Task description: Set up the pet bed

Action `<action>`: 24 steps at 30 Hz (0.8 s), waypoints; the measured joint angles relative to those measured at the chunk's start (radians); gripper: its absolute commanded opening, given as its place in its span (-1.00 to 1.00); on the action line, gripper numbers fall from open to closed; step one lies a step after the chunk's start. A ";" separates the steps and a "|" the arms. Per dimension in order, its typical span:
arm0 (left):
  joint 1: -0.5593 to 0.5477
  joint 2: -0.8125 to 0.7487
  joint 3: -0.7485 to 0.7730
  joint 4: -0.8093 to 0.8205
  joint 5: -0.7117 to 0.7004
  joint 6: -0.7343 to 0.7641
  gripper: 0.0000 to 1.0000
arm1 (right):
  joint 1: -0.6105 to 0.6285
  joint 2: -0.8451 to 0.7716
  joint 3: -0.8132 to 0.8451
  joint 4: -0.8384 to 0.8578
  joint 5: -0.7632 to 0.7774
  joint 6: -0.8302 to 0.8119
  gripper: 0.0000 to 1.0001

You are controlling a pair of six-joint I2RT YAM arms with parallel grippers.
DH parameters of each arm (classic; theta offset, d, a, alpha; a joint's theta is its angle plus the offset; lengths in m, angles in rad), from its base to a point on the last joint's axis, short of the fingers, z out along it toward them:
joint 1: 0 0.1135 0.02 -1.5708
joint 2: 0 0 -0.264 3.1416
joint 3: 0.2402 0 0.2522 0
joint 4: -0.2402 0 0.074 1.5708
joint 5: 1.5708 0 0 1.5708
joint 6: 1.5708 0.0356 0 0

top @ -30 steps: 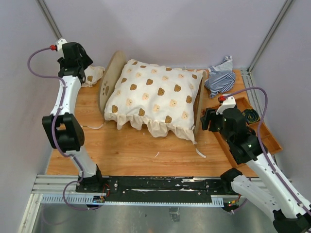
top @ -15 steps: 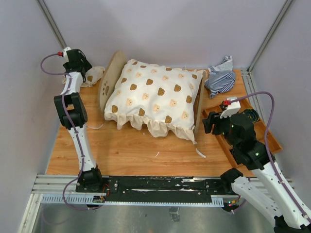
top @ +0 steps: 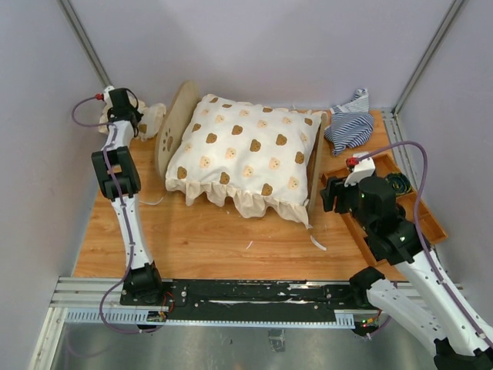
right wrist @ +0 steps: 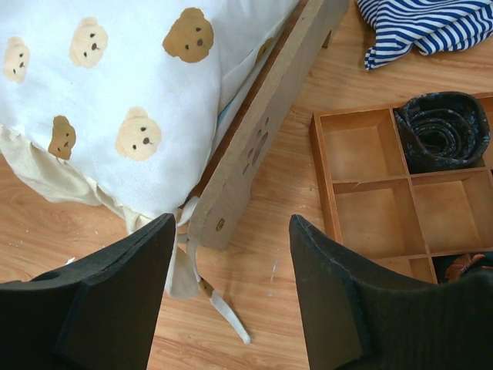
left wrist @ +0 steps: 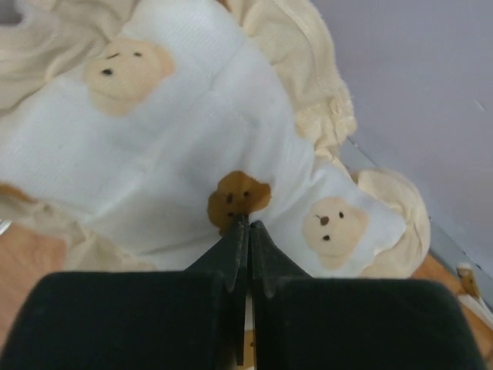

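Observation:
The pet bed (top: 176, 127) stands at the back of the table, its rounded wooden end boards either side of a large bear-print cushion (top: 246, 154) that lies on it. A small bear-print cushion (top: 152, 117) sits at the back left corner, beside the left end board. My left gripper (top: 132, 117) is shut, its tips (left wrist: 248, 223) pinching this small cushion (left wrist: 192, 139) at a brown bear print. My right gripper (top: 331, 193) hangs open (right wrist: 231, 223) above the table, just right of the bed's right end board (right wrist: 262, 146), with nothing between its fingers.
A compartmented wooden tray (top: 420, 223) lies along the right edge, with a black rolled item (right wrist: 443, 131) in one cell. A blue-striped cloth (top: 350, 123) is bunched at the back right. A cream tie strap (right wrist: 223, 308) trails from the bed's corner.
The left arm has reached further back to the small cushion and its gripper has gone from open to shut. The right arm has barely moved.

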 measured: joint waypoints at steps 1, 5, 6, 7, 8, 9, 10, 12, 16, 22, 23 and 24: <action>0.000 -0.025 -0.033 0.007 -0.002 0.000 -0.99 | 0.000 -0.007 0.000 -0.002 -0.001 0.000 0.24; -0.003 -0.183 -0.212 0.021 -0.007 0.020 -0.99 | 0.000 -0.060 0.000 -0.005 -0.002 0.000 0.24; -0.004 -0.236 -0.262 0.023 -0.008 0.027 -0.99 | 0.000 -0.077 -0.002 -0.004 -0.002 0.001 0.24; -0.005 -0.290 -0.307 0.030 -0.010 0.035 -0.99 | 0.000 -0.094 -0.006 -0.003 -0.002 0.001 0.24; -0.007 -0.347 -0.351 0.045 -0.010 0.043 -0.99 | 0.000 -0.110 -0.014 -0.002 -0.005 0.001 0.24; -0.008 -0.401 -0.392 0.062 -0.010 0.053 -1.00 | 0.000 -0.131 -0.024 -0.002 -0.010 0.003 0.24; -0.011 -0.456 -0.432 0.083 -0.010 0.064 -1.00 | 0.000 -0.150 -0.035 0.000 -0.012 0.004 0.24; -0.017 -0.570 -0.508 0.128 -0.008 0.089 -1.00 | 0.000 -0.174 -0.061 0.008 -0.024 0.006 0.24; -0.040 -0.767 -0.645 0.215 -0.002 0.147 -0.99 | 0.000 -0.178 -0.098 0.008 -0.061 0.008 0.23; -0.101 -1.010 -0.830 0.305 0.131 0.233 -0.99 | 0.000 -0.183 -0.101 -0.001 -0.101 0.007 0.23; -0.109 -1.039 -0.843 0.314 0.174 0.245 -1.00 | 0.000 -0.187 -0.101 -0.005 -0.106 0.006 0.23; -0.117 -1.072 -0.855 0.327 0.240 0.258 -0.99 | 0.000 -0.193 -0.101 -0.010 -0.106 0.006 0.23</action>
